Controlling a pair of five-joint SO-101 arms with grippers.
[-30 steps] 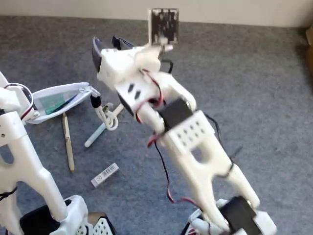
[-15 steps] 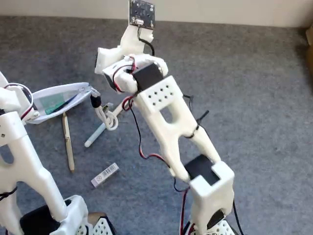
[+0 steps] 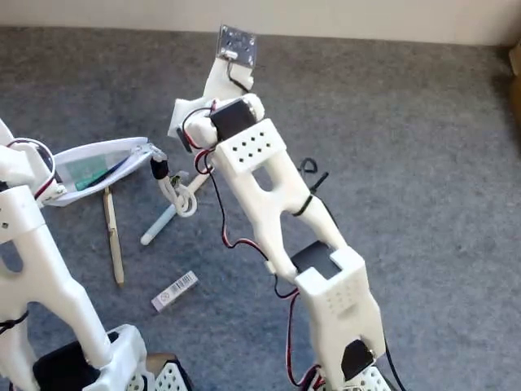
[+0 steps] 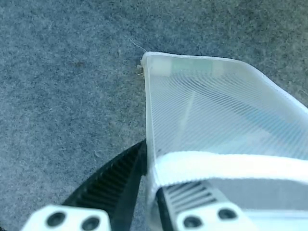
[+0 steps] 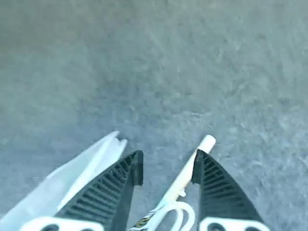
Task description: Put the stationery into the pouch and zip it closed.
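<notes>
Status: early. The pouch (image 3: 98, 167) lies at 9 o'clock in the high view, with its open mouth facing up. Something green and a dark stick-like item show through its clear side, so I judge part of the load is in.

Left out on the carpet (image 3: 423, 122):
- coiled white cable just off the pouch's right end
- white pen (image 3: 160, 221) at 7 o'clock of the cable
- wooden pencil (image 3: 112, 236) at 6 o'clock of the pouch
- small white bar (image 3: 173, 292) at 5 o'clock of the pencil

Zip not closed.

Arm 1: left gripper (image 4: 151, 168) is clamped on the pouch's edge, one finger on either side of the wall.

Arm 2: right gripper (image 5: 168, 158) has its jaws part open and holds nothing. It points down over the white pen and cable. The pen's shaft lies in the gap between the jaws, apart from both, with a cable loop beside it nearer the wrist. The pouch's corner lies just outside one jaw. The tips do not touch the carpet.
</notes>
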